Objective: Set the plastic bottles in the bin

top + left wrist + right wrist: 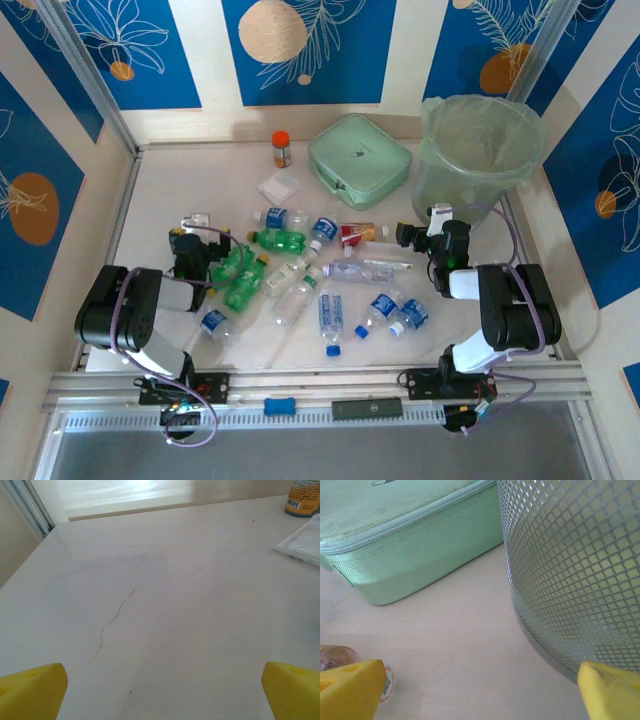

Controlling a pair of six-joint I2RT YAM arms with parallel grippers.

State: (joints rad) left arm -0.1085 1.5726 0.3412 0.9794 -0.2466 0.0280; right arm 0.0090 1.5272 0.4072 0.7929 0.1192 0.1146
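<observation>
Several plastic bottles lie scattered mid-table: a green bottle point(278, 240), a red-labelled bottle point(357, 233) and a clear blue-labelled bottle point(330, 315) among them. The bin point(480, 150), a mesh can lined with a pale green bag, stands at the far right. My left gripper point(192, 228) is open at the heap's left edge, over bare table point(165, 685). My right gripper point(425, 226) is open just in front of the bin point(570, 570), nothing between its fingers point(480, 685). The end of a bottle point(335, 656) peeks beside its left finger point(352, 690).
A flat mint-green case point(360, 160) point(410, 545) lies left of the bin, with a strip of table between them. An orange-capped jar point(282, 148) point(304, 500) and a white packet point(278, 187) point(302, 545) sit at the back. Walls close in the table's sides.
</observation>
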